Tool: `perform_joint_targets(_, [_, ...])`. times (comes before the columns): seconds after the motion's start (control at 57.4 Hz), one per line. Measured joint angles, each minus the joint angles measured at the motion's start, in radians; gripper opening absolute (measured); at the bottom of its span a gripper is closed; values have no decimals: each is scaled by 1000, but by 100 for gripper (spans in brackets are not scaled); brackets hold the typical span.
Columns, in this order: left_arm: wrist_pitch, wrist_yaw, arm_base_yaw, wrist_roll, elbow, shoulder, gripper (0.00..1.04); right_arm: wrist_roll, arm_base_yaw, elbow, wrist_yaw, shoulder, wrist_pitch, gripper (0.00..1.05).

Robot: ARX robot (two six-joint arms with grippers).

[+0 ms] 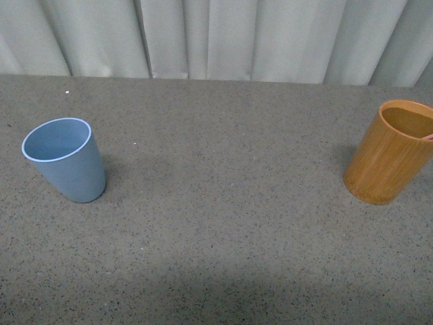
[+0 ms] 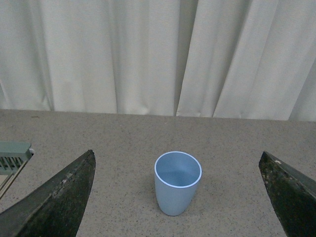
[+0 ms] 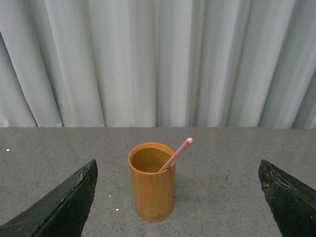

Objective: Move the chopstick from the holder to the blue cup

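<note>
The blue cup [image 1: 65, 159] stands upright and empty at the left of the grey table; the left wrist view shows the same blue cup [image 2: 177, 182] ahead of my open left gripper [image 2: 177, 197], well apart from both fingers. At the right edge stands the orange-brown holder [image 1: 392, 152]. In the right wrist view the holder [image 3: 152, 181] holds one pink chopstick [image 3: 177, 154] leaning on its rim, ahead of my open right gripper [image 3: 177, 197]. Only a sliver of the chopstick [image 1: 427, 136] shows in the front view. Neither arm appears in the front view.
The grey speckled table [image 1: 223, 203] stretches between cup and holder. A pale pleated curtain [image 1: 216, 37] hangs along the far edge. A greenish-grey ridged object [image 2: 14, 158] sits at the edge of the left wrist view.
</note>
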Motion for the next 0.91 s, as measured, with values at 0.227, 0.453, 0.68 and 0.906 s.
perform_joint_targets(0.227, [0, 0, 0, 0, 0, 0, 98, 0, 0, 0, 0, 0, 0, 95])
perform_joint_targets(0.453, [0, 0, 0, 0, 0, 0, 98, 0, 0, 0, 0, 0, 0, 95])
perform_joint_targets(0.68, [0, 0, 0, 0, 0, 0, 98, 0, 0, 0, 0, 0, 0, 95])
perform_joint_targets(0.906, [0, 0, 0, 0, 0, 0, 98, 0, 0, 0, 0, 0, 0, 95])
